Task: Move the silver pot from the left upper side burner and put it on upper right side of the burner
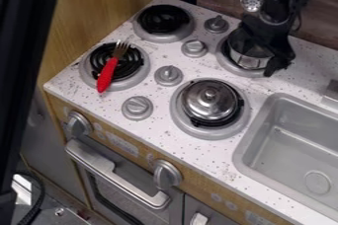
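At the far left on the worktop, a fork with a red handle lies across the lower left burner, its tines toward the back and its handle toward the front edge. Below it, the wooden front panel bears pale label patches, their marks too small to read. The upper left burner has a black coil inside a grey ring. Grey knobs stand between the left and right burners. On the lower right burner sits a round silver lid with a small knob on top. Behind it, the silver pot is at the upper right burner, its mouth facing up; the black claw covers part of it, so the direction of any long axis cannot be told. The claw hangs down at the pot's right side; whether it is released or clenched cannot be told. Above, a slotted silver utensil is near the arm. The grey sink is at the far right.
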`<state>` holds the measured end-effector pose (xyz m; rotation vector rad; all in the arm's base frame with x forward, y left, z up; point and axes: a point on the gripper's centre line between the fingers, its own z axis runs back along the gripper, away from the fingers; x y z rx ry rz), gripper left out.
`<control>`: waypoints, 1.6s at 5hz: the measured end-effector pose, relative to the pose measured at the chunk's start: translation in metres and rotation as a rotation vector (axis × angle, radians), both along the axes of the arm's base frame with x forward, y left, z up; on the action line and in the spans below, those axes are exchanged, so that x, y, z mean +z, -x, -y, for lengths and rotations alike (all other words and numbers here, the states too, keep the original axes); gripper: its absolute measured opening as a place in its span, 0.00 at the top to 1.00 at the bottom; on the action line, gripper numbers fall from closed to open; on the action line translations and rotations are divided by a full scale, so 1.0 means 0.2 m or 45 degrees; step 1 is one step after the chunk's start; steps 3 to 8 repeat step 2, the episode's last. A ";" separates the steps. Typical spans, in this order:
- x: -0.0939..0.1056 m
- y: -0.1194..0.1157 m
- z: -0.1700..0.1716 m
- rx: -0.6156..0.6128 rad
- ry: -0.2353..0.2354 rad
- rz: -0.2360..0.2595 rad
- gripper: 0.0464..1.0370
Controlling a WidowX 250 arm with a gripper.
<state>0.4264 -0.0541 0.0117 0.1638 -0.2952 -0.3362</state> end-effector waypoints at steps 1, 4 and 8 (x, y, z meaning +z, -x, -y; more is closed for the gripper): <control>0.03 0.15 0.05 0.100 0.145 -0.080 0.04; 0.04 0.22 0.06 0.111 0.155 -0.178 0.04; 0.04 0.22 0.06 0.111 0.155 -0.178 0.04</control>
